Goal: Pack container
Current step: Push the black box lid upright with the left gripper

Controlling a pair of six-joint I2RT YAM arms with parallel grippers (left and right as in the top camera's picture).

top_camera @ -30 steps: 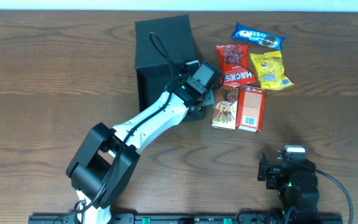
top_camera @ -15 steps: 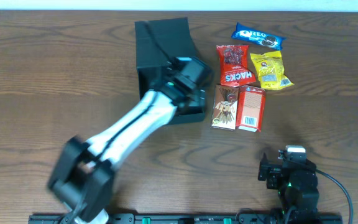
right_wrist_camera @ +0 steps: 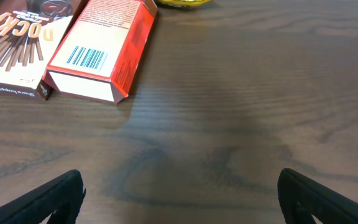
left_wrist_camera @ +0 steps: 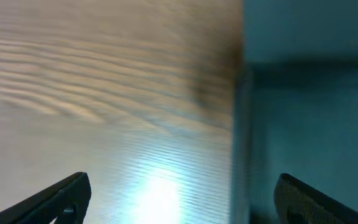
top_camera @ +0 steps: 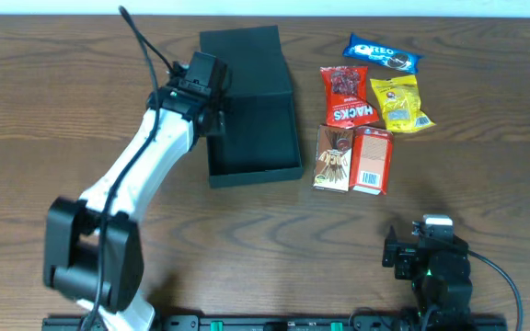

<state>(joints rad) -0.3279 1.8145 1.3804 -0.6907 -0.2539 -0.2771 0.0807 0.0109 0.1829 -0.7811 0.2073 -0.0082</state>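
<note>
From where I stood, the left claw [left_wrist_camera: 188,199] hung at the far left of the group with its fingers spread wide and nothing between them. It straddled the left wall of the container [top_camera: 256,129], bare wood under one finger and dark cardboard under the other. The container sat on the tabletop [top_camera: 63,138] left of centre, its flap lid [top_camera: 239,51] thrown back flat toward the far edge and its tray open to the ceiling, and nothing showed inside it. Just beside its right wall lay a Pocky box [top_camera: 334,158], flat, with a red carton [top_camera: 371,161] touching it on the right, barcode up. Beyond those two lay a red Hacks bag [top_camera: 348,96], a yellow snack bag [top_camera: 399,101] next to that, and a blue Oreo packet [top_camera: 382,53] farthest back. The right claw [right_wrist_camera: 182,199] waited low near the front right, also spread and empty, over bare wood a little short of the red carton. I judged the opening step finished and the packing itself not yet begun. The next move called for the left claw to close in on the container's left wall. Later a claw would have to pinch the Pocky box across its narrow width, since it lay flat, then lift it clear of the wall and set it inside.
</note>
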